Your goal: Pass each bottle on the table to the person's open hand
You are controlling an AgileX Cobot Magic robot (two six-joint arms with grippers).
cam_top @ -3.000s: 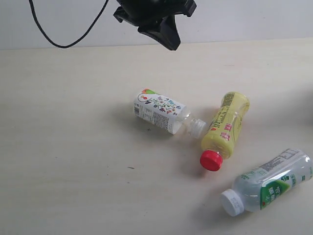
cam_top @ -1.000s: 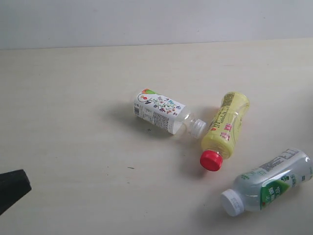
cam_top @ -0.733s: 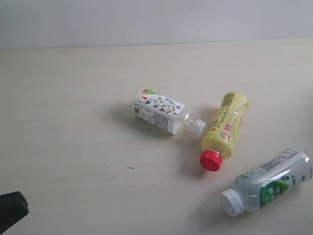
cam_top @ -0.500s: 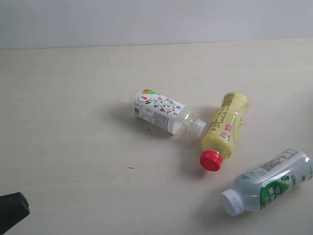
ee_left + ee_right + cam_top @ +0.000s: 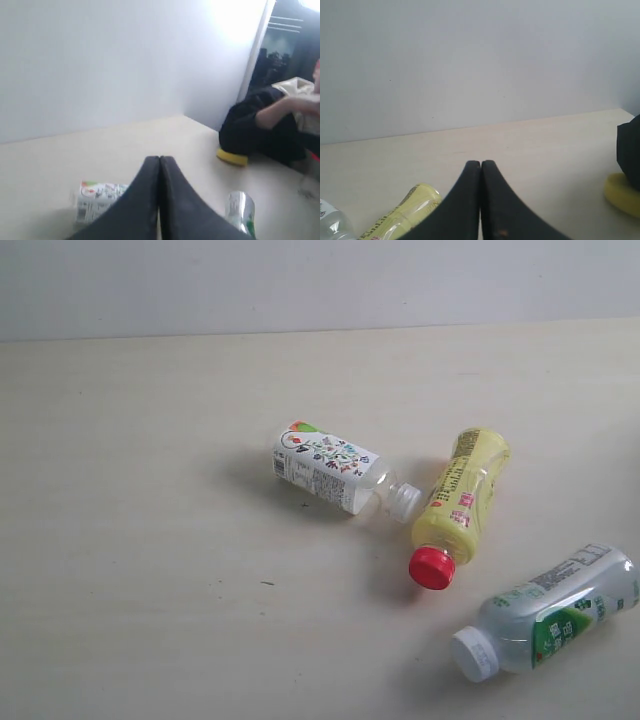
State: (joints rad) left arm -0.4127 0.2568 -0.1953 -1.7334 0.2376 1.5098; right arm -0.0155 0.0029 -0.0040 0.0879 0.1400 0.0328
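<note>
Three bottles lie on their sides on the table (image 5: 140, 540). The short clear bottle (image 5: 328, 470) with the picture label rests near the middle, its neck pointing at the yellow bottle (image 5: 462, 498) just beside it (red cap toward the camera). The green-labelled bottle (image 5: 552, 618), white-capped, lies apart from both, near the table's right edge. The left gripper (image 5: 160, 159) hangs above the table with its jaws pressed together, holding nothing. The right gripper (image 5: 481, 163) is likewise closed and empty. A person (image 5: 255, 132) in dark clothes sits at the table's edge, a bare arm in view.
</note>
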